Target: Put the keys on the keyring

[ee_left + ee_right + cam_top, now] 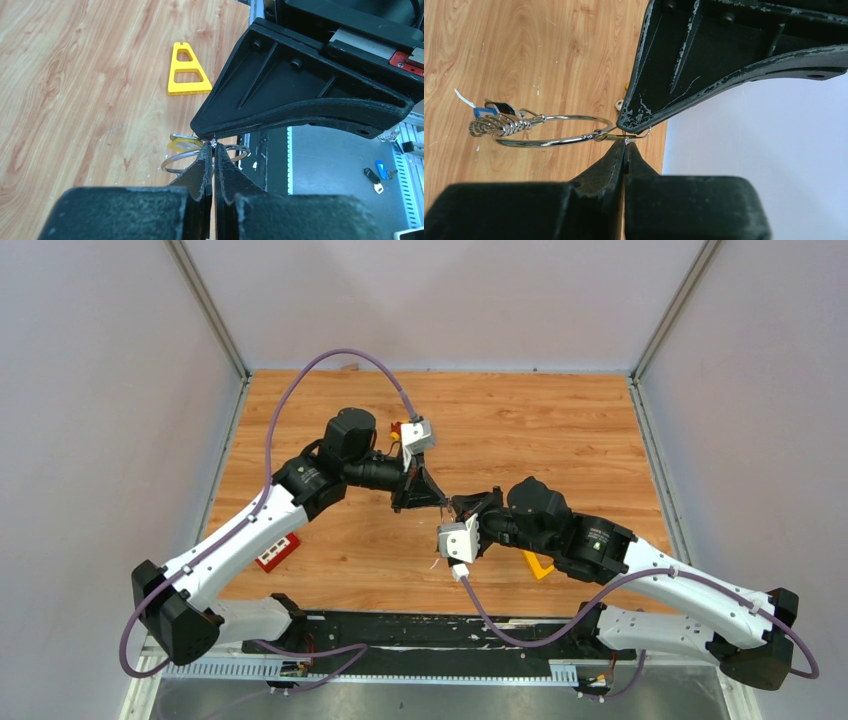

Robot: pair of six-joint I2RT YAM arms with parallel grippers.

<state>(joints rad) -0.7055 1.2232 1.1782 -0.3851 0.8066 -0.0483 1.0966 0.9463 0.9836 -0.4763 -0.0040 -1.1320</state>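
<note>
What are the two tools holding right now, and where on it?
The left tool and right tool, both shut, pinch the keyring by its wire rim, tips meeting opposite the bunched keys.

Keyring point(539, 144) between left fingers point(197, 175) and right fingers point(616, 160), above table point(560, 430).

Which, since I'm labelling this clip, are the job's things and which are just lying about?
Job: keyring, pinched by the left gripper; keys at its far end; right gripper, also pinching the keyring.
Lying about: yellow triangle; red toy.
</note>
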